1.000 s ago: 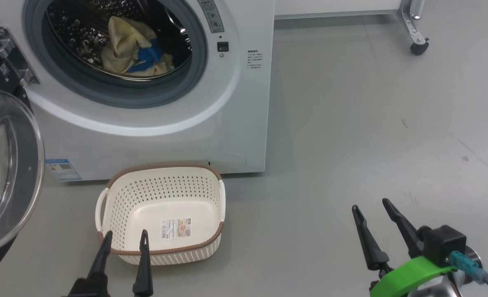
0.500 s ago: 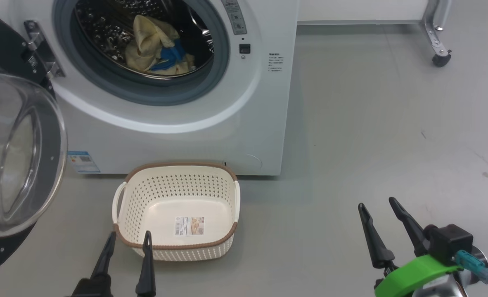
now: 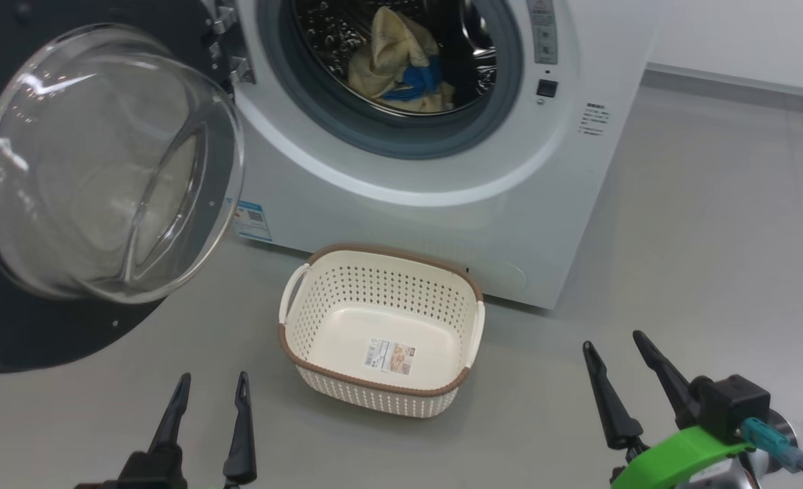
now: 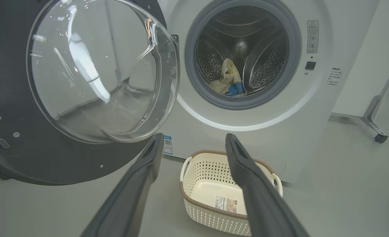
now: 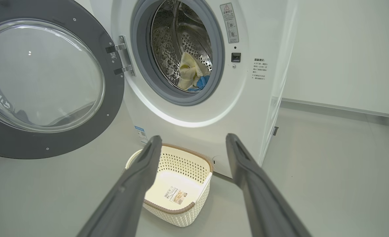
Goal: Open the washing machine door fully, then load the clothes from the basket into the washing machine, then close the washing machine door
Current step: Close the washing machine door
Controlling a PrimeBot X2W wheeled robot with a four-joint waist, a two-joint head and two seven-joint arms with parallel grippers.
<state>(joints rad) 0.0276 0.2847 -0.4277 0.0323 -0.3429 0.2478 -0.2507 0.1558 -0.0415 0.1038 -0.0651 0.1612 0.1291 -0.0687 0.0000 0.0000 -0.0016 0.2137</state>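
Laundry corner: washing machine [image 3: 442,204] stands with washing machine door [image 3: 102,163] swung wide on hinge at machine's left, likely to leave drum mouth free for loading. Clothes [image 3: 401,61] (cream bundle, blue trim) lie inside machine's drum. Basket [image 3: 374,401] sits empty on floor [image 3: 680,238] just before machine's front. Left claw [image 3: 212,377] and right claw [image 3: 612,339] hang well back from machine, fingers apart, holding nothing. Judgement: only door closing left. Floor right of machine open; door's closing arc passes over basket, clearance unclear.
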